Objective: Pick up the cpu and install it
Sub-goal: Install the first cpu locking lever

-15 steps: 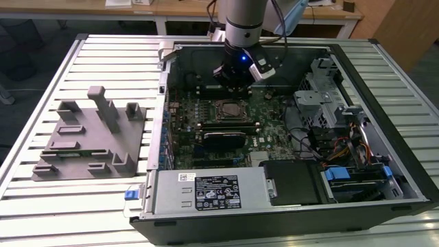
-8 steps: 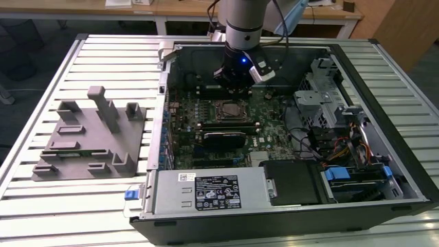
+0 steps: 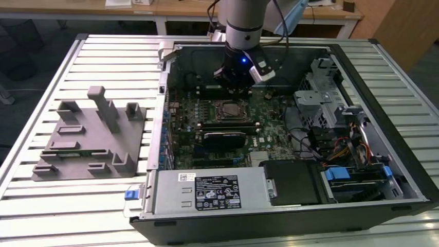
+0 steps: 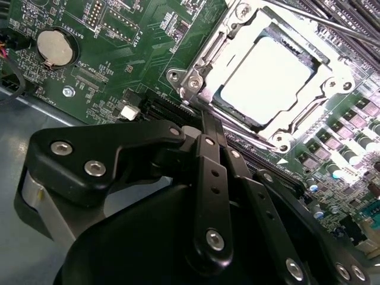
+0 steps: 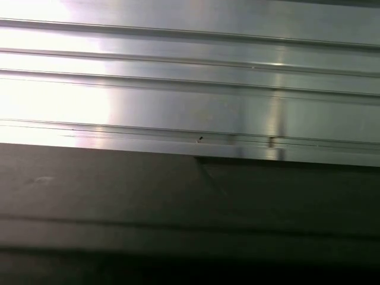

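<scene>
The cpu (image 4: 266, 77) already sits in the motherboard socket (image 4: 261, 83), pale top showing inside the metal frame. So pick and place look done; my read is we're at the tail of install. The gripper (image 3: 237, 85) hovers inside the open PC case (image 3: 384, 56), just beyond the socket in the exterior view and apart from the chip. In the second wrist view its black linkages converge toward one point, so the fingers look pressed together and hold nothing.

Any next move needs clearance from the socket frame.

Hard to tell: whether the chip is fully seated or the frame is latched. Fingertips in view. The grey moulded tray (image 3: 86, 136) on the bench (image 3: 41, 200) looks empty of chips.
</scene>
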